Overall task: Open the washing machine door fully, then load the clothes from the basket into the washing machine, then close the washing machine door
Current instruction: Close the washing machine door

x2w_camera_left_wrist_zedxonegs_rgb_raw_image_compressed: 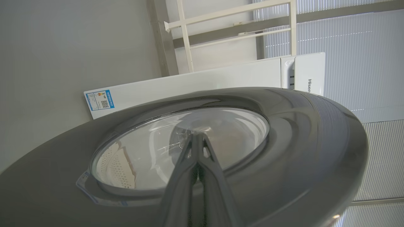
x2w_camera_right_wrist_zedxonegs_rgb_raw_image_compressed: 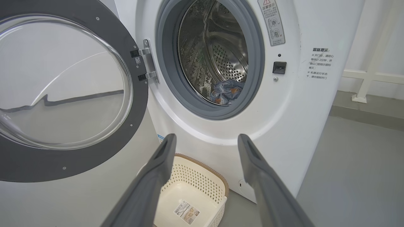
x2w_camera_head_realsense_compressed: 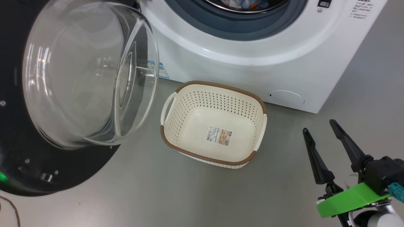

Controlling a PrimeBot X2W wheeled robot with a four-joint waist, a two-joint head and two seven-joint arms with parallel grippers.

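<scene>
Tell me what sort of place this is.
Probably a lab or test room set up for laundry, not a home: a washing machine on a smooth grey floor, with office-style window blinds.

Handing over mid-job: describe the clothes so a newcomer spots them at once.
Find the white washing machine, its door swung open to the left. Look past the grey gasket into the steel drum. At the drum's bottom front lies the clothes bundle: light blue with orange patches, the only fabric inside.

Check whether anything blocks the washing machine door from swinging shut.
Nothing visible does. The clothes lie inside the drum, off the gasket. The basket sits on the floor, apparently below the door's sweep; the open right pincer hangs off to the right.
</scene>
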